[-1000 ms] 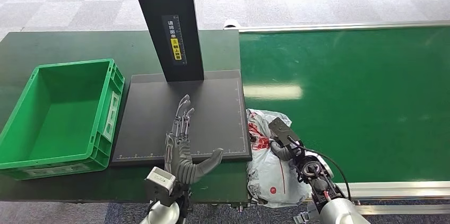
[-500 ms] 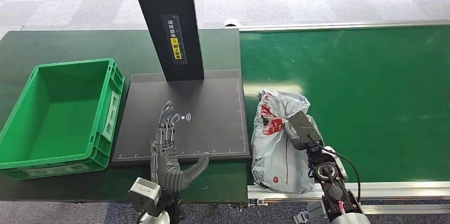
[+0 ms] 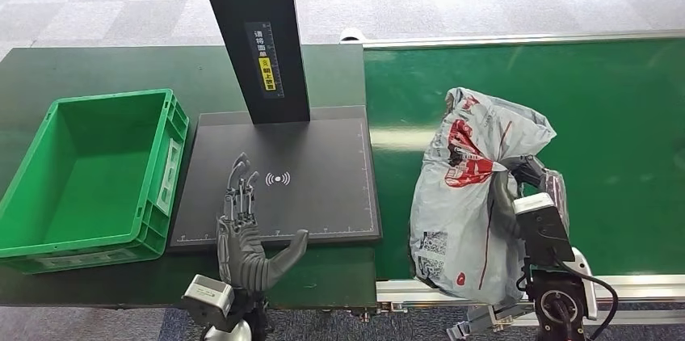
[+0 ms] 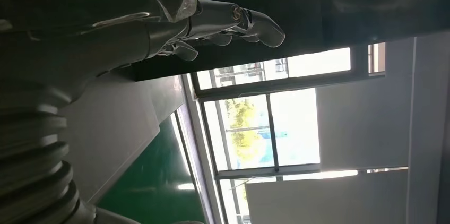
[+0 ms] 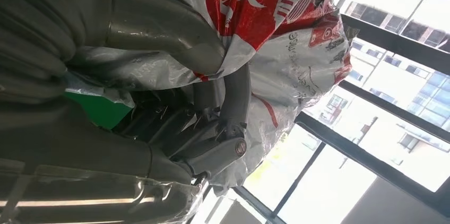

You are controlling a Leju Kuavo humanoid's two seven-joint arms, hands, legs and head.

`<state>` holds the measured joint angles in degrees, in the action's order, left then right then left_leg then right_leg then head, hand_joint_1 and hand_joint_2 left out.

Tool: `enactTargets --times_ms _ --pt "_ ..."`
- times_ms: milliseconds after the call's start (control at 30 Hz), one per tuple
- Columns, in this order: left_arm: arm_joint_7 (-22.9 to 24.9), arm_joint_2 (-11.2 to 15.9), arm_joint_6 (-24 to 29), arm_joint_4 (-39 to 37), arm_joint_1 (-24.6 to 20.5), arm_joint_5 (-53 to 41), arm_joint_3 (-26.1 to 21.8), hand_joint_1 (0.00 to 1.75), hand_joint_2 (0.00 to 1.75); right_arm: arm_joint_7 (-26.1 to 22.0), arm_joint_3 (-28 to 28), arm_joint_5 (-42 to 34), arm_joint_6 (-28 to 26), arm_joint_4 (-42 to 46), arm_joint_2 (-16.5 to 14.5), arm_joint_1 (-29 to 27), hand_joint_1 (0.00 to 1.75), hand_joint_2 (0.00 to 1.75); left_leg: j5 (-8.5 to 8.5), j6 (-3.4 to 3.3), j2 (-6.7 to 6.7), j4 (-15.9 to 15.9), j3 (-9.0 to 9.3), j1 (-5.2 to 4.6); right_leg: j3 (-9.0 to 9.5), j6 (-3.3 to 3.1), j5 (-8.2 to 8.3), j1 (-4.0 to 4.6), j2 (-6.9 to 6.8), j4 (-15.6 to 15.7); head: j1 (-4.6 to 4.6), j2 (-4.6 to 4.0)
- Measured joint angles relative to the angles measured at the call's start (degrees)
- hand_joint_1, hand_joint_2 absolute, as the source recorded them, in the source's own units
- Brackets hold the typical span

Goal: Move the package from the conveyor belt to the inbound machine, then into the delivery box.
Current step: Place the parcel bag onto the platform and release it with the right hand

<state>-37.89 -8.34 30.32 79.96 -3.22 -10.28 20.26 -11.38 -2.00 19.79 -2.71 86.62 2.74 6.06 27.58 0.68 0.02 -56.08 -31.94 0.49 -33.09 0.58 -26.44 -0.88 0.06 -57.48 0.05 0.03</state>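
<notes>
While gripped from the side, package: one grey plastic mailer bag (image 3: 472,195) with red print hangs upright over the near part of the conveyor belt (image 3: 614,115), its long axis near vertical, bunched top pointing up and away, printed lower end toward the belt's near rail.
Right hand: the right hand (image 3: 521,187) grips the package on its right side; in the right wrist view its thumb and dark fingers (image 5: 233,102) press into the crumpled film.
Left hand: the left hand (image 3: 246,232) rests holding nothing above the near edge of the inbound machine, fingers straight and slightly spread, thumb out to the right.
Inbound machine: one black scanning plate (image 3: 315,187) with a white wireless mark, one dark post (image 3: 254,30) rising at its far edge.
Delivery box: one green crate (image 3: 157,187), just left of the plate.
Count: one package, one crate, one machine, one belt, two hands.
</notes>
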Motion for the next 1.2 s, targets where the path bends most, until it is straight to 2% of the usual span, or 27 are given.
enactTargets --times_ms 167,300,400,500,633,767,900,1067,1200 --pt "-0.75 0.45 0.58 0.69 -1.33 0.78 -1.16 0.0 1.75 1.75 -1.77 -0.89 6.56 -4.0 -1.93 2.9 1.75 1.75 -0.03 0.01 0.03 0.02 0.01 0.02 0.02 -0.02 0.02 0.02 0.02 -0.01 -0.01 0.0" --pt "-0.87 0.9 1.3 0.76 -4.22 2.06 -1.97 0.0 1.75 2.03 -5.6 -3.22 11.85 -17.18 -5.1 10.96 1.75 1.75 -0.13 0.06 0.11 0.03 0.04 0.07 0.03 -0.11 0.1 0.1 0.08 -0.02 0.02 -0.01" --pt "-0.38 1.16 2.68 0.87 -6.0 2.38 -3.09 0.0 1.75 1.06 -9.59 -3.66 12.66 -28.02 -8.54 16.44 1.75 1.75 -0.21 0.09 0.05 0.03 0.05 0.11 0.02 -0.14 0.11 0.13 0.04 -0.03 0.01 -0.01" --pt "0.12 1.36 4.17 1.47 -6.19 2.31 -4.69 0.0 1.75 1.06 -12.72 -3.7 12.63 -34.72 -11.35 19.54 1.75 1.75 -0.22 0.1 0.03 0.03 -0.02 0.13 -0.04 -0.14 0.11 0.16 0.02 -0.05 0.0 0.0" --pt "0.49 1.61 5.43 2.79 -5.93 2.23 -7.15 0.0 1.75 1.73 -15.24 -4.01 12.64 -39.63 -13.65 22.3 1.75 1.75 -0.22 0.1 0.03 0.03 -0.12 0.12 -0.12 -0.13 0.09 0.15 0.01 -0.05 0.01 -0.01" --pt "0.67 1.8 5.86 3.89 -5.46 2.19 -8.96 0.0 1.75 2.09 -16.4 -4.51 12.69 -42.37 -14.69 24.32 1.75 1.75 -0.21 0.1 0.01 0.02 -0.15 0.09 -0.13 -0.12 0.09 0.12 -0.01 -0.04 0.02 -0.01" --pt "0.71 1.81 6.04 4.39 -4.9 2.04 -9.82 0.0 1.75 2.15 -16.88 -4.67 12.35 -43.96 -15.18 25.5 0.01 1.75 -0.21 0.09 0.01 0.01 -0.14 0.08 -0.13 -0.12 0.1 0.12 -0.01 -0.03 0.02 -0.01" --pt "0.71 1.79 6.17 4.69 -4.23 1.98 -10.43 0.0 1.75 2.95 -17.57 -4.08 8.58 -45.3 -15.58 26.63 0.0 1.75 -0.21 0.1 0.01 0.01 -0.13 0.1 -0.14 -0.13 0.1 0.13 -0.01 -0.03 0.01 0.0" --pt "0.71 1.79 6.19 4.92 -3.89 1.96 -10.55 0.0 1.75 3.1 -17.78 -3.93 7.8 -45.94 -15.74 27.09 0.0 1.75 -0.21 0.1 0.01 0.02 -0.13 0.1 -0.14 -0.13 0.1 0.13 -0.01 -0.03 0.01 -0.01"
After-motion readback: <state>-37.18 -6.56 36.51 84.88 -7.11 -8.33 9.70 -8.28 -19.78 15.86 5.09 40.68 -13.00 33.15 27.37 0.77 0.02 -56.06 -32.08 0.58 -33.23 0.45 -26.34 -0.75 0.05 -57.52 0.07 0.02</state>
